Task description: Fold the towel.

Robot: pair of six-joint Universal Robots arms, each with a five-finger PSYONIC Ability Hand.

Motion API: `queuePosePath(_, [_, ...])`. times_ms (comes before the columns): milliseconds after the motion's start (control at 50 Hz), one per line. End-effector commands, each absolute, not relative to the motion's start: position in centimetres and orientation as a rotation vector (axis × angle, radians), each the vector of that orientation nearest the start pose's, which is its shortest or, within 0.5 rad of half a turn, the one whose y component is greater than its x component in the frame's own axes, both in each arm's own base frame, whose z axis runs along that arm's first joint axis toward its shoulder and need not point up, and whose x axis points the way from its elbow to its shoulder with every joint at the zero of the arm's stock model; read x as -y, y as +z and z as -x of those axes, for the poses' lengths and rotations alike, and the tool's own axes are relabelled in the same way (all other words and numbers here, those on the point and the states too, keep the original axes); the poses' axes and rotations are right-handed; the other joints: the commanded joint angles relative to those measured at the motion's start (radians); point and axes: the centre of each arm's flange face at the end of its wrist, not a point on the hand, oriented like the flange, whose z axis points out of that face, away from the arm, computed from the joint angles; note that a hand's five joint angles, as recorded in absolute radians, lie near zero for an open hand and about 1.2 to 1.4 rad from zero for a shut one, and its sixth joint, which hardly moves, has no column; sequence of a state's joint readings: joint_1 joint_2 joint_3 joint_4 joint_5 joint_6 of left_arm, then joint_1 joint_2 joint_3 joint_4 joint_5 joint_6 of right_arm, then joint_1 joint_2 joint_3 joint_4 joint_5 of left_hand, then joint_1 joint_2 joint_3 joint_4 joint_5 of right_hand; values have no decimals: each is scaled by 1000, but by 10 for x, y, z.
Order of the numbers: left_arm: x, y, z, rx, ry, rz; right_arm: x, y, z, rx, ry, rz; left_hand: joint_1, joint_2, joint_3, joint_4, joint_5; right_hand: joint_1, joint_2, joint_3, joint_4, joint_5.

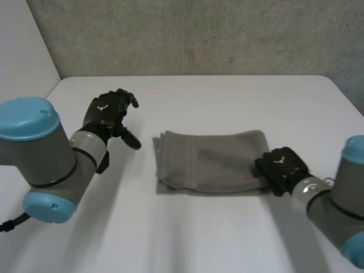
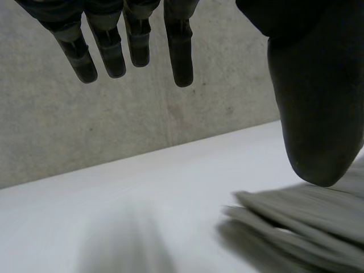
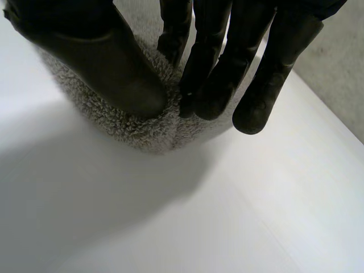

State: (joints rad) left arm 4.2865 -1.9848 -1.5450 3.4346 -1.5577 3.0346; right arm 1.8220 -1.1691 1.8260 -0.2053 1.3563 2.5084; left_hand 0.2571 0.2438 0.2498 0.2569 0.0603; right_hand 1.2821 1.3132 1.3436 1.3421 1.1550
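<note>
fingers (image 3: 210,85) of the right hand (image 1: 281,165) pinch the towel (image 1: 210,162) end, plain in its wrist view. left hand (image 1: 105,114) hangs slack, holding nothing.

A white table (image 1: 227,102) is spreading across the head view, its far edge running straight and curving round at both far corners. A grey wall (image 1: 199,34), rough and speckled, is standing just behind that edge and spanning most of the width. A plain white panel (image 1: 23,51) is rising beside the table's far left corner, meeting the grey wall in an upright seam.
</note>
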Motion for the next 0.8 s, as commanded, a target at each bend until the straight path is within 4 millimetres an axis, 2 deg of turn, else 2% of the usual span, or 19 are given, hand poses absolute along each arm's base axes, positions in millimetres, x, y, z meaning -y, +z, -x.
queuePosePath(20, [292, 217, 270, -2552, -2367, -404, 266, 155, -204, -2352, -1676, 1591, -73, -60, -66, -73, -51, 114, 83, 53, 54, 67])
queuePosePath(100, [295, 228, 270, -2517, -2414, -393, 273, 177, -221, -2270, -1783, 1549, -73, -60, -66, -73, -51, 114, 83, 53, 54, 67])
queuePosePath(120, [295, 228, 270, -2517, -2414, -393, 268, 188, -241, -2184, -1822, 1524, -73, -60, -66, -73, -51, 114, 83, 53, 54, 67])
queuePosePath(140, [295, 230, 271, -2510, -2426, -392, 268, 188, -241, -2183, -1822, 1524, -73, -60, -66, -73, -51, 114, 83, 53, 54, 67])
queuePosePath(180, [295, 232, 272, -2506, -2435, -391, 249, 202, -283, -2018, -1834, 1481, -73, -60, -66, -73, -51, 114, 83, 53, 54, 67])
queuePosePath(200, [294, 233, 273, -2511, -2440, -390, 249, 202, -283, -2018, -1834, 1481, -73, -60, -66, -73, -51, 114, 83, 53, 54, 67])
queuePosePath(240, [294, 233, 274, -2516, -2445, -385, 223, 198, -322, -1900, -1767, 1491, -73, -60, -66, -73, -51, 114, 83, 53, 54, 67])
queuePosePath(260, [293, 233, 274, -2523, -2445, -380, 223, 198, -323, -1899, -1766, 1491, -73, -60, -66, -73, -51, 114, 83, 53, 54, 67])
queuePosePath(300, [293, 232, 274, -2532, -2443, -374, 186, 187, -355, -1797, -1687, 1553, -73, -60, -66, -73, -51, 114, 83, 53, 54, 67])
queuePosePath(360, [292, 231, 274, -2541, -2438, -375, 169, 181, -366, -1751, -1648, 1586, -73, -60, -66, -73, -51, 114, 83, 53, 54, 67])
queuePosePath(400, [291, 230, 274, -2544, -2434, -375, 154, 163, -376, -1733, -1589, 1623, -73, -60, -66, -73, -51, 16, -15, -45, -44, -31])
queuePosePath(420, [291, 229, 274, -2546, -2431, -375, 154, 163, -376, -1733, -1588, 1623, -73, -60, -66, -73, -51, 15, -16, -46, -45, -32])
queuePosePath(460, [292, 229, 273, -2547, -2429, -373, 155, 155, -377, -1749, -1575, 1628, -73, -60, -66, -73, -51, -628, -659, -689, -688, -675])
queuePosePath(520, [291, 228, 274, -2548, -2430, -378, 160, 155, -376, -1773, -1587, 1611, -73, -60, -66, -73, -51, -783, -814, -845, -843, -831])
queuePosePath(560, [291, 228, 275, -2551, -2428, -380, 168, 159, -371, -1828, -1604, 1553, -73, -60, -66, -73, -51, -1067, -1098, -1128, -1127, -1114])
queuePosePath(640, [291, 221, 276, -2572, -2406, -393, 179, 169, -363, -1891, -1634, 1445, -73, -60, -66, -73, -51, -1108, -1139, -1169, -1168, -1155])
queuePosePath(700, [290, 218, 278, -2581, -2398, -400, 189, 191, -353, -1916, -1676, 1319, -73, -60, -66, -73, -51, -1108, -1139, -1169, -1168, -1155])
queuePosePath(780, [277, 207, 296, -2638, -2370, -492, 219, 215, -326, -1984, -1750, 1125, -73, -60, -66, -73, -51, -1108, -1139, -1169, -1168, -1155])
queuePosePath(800, [272, 203, 302, -2661, -2360, -536, 219, 215, -326, -1985, -1750, 1124, -73, -60, -66, -73, -51, -1108, -1139, -1169, -1168, -1155])
